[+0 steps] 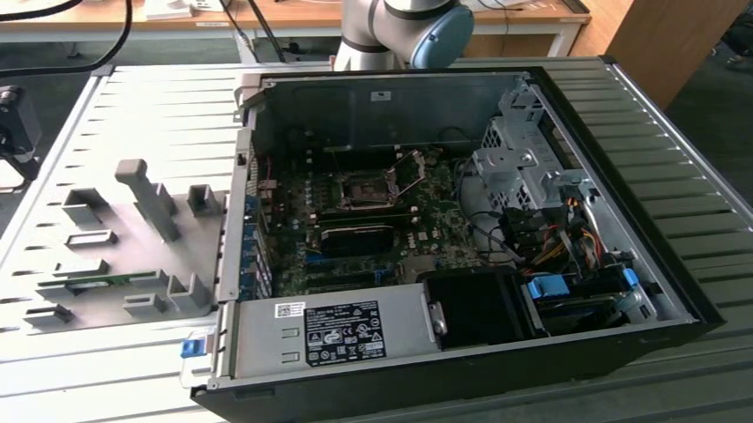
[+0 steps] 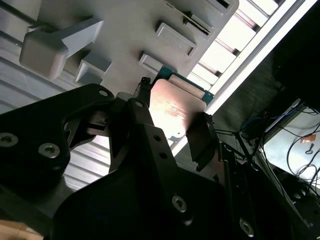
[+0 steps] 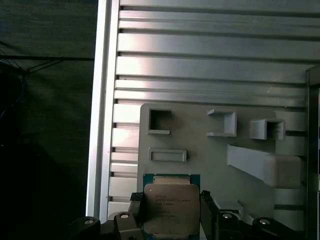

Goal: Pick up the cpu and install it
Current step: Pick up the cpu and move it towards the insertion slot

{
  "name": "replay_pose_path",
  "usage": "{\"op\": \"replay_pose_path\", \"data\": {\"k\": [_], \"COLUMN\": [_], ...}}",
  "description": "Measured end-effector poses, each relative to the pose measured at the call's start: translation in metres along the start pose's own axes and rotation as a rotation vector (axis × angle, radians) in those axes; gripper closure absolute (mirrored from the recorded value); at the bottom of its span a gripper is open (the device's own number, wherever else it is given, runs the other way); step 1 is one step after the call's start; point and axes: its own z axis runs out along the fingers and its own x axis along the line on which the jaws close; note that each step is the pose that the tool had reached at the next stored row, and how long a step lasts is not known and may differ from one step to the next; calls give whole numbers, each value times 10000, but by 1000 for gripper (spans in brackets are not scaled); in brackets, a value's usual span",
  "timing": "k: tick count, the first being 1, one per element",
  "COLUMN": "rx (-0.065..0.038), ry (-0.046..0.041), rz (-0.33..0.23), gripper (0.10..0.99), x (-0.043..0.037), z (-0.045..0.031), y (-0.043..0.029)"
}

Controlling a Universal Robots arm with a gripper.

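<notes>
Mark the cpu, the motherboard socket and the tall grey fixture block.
cpu (image 3: 169,212): first wrist view, middle of its metal top plate.
motherboard socket (image 1: 365,190): exterior view, centre of its square frame.
tall grey fixture block (image 1: 152,204): exterior view, midway along its long body.

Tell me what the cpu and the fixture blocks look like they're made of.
The cpu: the top plate looks like metal, dull silver-grey with a soft sheen, set on a green board edge, likely laminate. The fixture blocks: probably plastic, an even matte light grey with crisp moulded edges.
</notes>
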Motion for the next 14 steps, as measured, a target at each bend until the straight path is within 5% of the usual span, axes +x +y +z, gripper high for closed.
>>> {"op": "replay_pose_path", "data": {"k": [14], "rx": [0], "ry": [1], "rz": [0], "gripper": [545], "x": [1], "z": [-110], "y": [6]}}
